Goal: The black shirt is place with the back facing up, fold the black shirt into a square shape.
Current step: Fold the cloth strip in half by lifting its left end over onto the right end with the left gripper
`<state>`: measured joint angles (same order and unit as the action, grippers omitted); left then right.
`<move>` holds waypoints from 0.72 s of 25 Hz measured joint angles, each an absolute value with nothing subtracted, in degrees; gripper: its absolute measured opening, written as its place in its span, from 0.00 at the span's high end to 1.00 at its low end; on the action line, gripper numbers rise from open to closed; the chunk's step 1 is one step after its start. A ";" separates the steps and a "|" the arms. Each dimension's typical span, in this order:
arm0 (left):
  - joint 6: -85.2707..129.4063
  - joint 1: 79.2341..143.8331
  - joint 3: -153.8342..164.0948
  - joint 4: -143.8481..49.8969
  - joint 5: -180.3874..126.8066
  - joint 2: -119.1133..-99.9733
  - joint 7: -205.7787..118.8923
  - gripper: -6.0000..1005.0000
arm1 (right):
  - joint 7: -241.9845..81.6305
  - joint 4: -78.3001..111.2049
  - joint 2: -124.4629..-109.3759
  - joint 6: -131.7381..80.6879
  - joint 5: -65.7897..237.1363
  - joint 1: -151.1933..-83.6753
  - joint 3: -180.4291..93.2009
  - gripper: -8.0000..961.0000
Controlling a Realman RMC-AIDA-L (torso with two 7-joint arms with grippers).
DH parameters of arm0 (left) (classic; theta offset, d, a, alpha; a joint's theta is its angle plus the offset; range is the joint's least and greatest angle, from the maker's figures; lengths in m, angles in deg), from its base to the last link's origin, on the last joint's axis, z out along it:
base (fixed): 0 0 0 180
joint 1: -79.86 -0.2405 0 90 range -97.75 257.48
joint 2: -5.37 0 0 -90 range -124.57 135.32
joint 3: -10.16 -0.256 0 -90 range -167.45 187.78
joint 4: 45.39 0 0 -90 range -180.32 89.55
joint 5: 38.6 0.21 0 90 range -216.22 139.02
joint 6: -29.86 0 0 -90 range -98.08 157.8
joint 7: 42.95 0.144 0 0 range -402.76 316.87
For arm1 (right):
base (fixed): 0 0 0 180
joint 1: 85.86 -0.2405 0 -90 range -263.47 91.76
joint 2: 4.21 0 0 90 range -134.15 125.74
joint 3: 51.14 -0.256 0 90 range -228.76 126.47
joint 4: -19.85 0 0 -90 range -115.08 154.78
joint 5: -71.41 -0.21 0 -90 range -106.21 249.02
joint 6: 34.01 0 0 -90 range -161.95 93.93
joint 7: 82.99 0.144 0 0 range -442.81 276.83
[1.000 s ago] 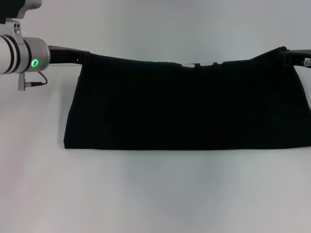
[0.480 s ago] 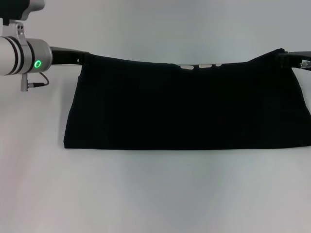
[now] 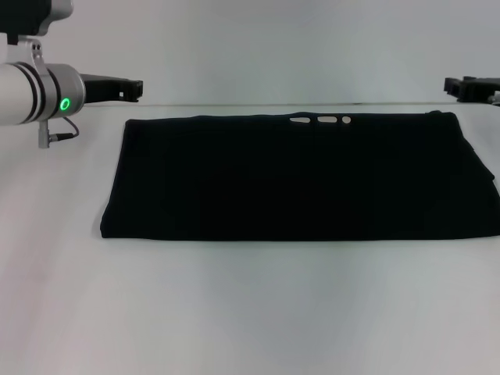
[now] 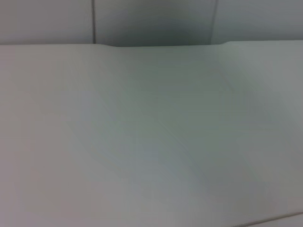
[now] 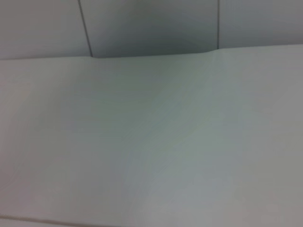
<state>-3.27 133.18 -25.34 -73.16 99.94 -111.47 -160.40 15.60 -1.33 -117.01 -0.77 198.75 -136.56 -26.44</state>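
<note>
The black shirt (image 3: pixel 297 180) lies flat on the white table (image 3: pixel 250 312) as a wide folded rectangle, its far edge straight and its right end running out of the head view. My left gripper (image 3: pixel 134 90) hovers just beyond the shirt's far left corner, apart from the cloth and open. Beyond the far right corner, my right gripper (image 3: pixel 451 86) is also clear of the cloth and open. Neither holds anything. Both wrist views show only bare table and wall, with no shirt in them.
A white tabletop (image 4: pixel 151 142) stretches in front of the shirt and to its left. The table's far edge meets a grey wall (image 5: pixel 151 23) right behind the grippers.
Both grippers have let go of the shirt's far edge. That edge, held raised at both corners before, has dropped flat onto the table, and the grippers stand free beyond it.
</note>
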 joint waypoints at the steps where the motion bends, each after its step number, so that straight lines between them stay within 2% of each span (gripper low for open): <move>1: -1.97 133.21 -25.34 -72.75 99.91 -111.62 -160.41 0.77 | 15.80 -1.53 -116.89 -0.78 198.77 -136.49 -26.32 0.78; 6: 0.18 133.21 -25.34 -72.53 99.76 -112.01 -160.45 0.66 | 17.18 -1.92 -116.09 0.35 198.93 -136.37 -26.11 0.62; 9: -1.91 133.17 -25.37 -73.21 99.99 -111.97 -161.86 0.59 | 20.09 -2.23 -114.86 5.58 199.13 -135.87 -26.06 0.51; 13: -17.31 130.95 -25.43 -79.42 100.05 -111.31 -165.71 0.45 | 23.56 -4.64 -113.29 18.82 198.88 -133.66 -26.34 0.32; 15: -26.21 129.36 -25.32 -83.85 99.74 -111.35 -167.58 0.37 | 23.87 -7.14 -113.45 24.86 198.44 -132.18 -26.64 0.22; 18: -38.57 126.94 -25.20 -90.21 98.79 -111.79 -169.46 0.26 | 23.49 -10.78 -114.44 33.89 195.88 -129.19 -26.62 0.22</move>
